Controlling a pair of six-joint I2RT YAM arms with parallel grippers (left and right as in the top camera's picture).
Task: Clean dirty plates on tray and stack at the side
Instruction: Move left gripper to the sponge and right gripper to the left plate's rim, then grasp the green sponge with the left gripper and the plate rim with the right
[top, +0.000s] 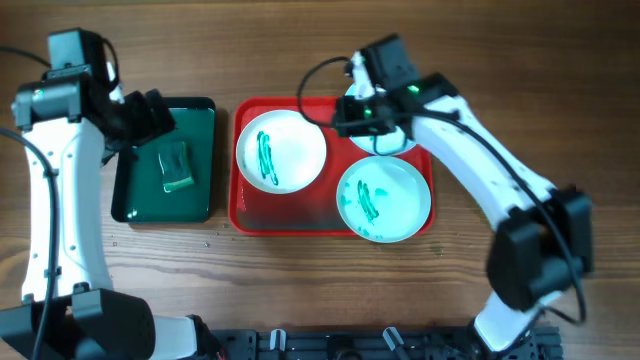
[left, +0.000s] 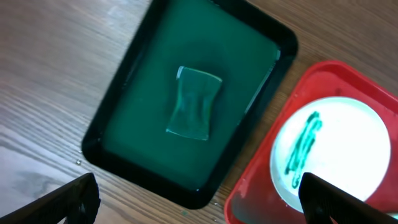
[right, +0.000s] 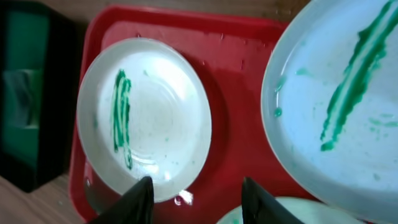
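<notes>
White plate (right: 146, 118) on red tray (right: 236, 74), just beside right gripper (right: 196, 183), jaws apart, empty

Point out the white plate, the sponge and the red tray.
white plate (top: 281, 151): overhead view, on its centre, right of the green smear.
sponge (left: 194, 102): left wrist view, on its middle.
red tray (top: 285, 213): overhead view, on the bare floor below the white plate.
</notes>
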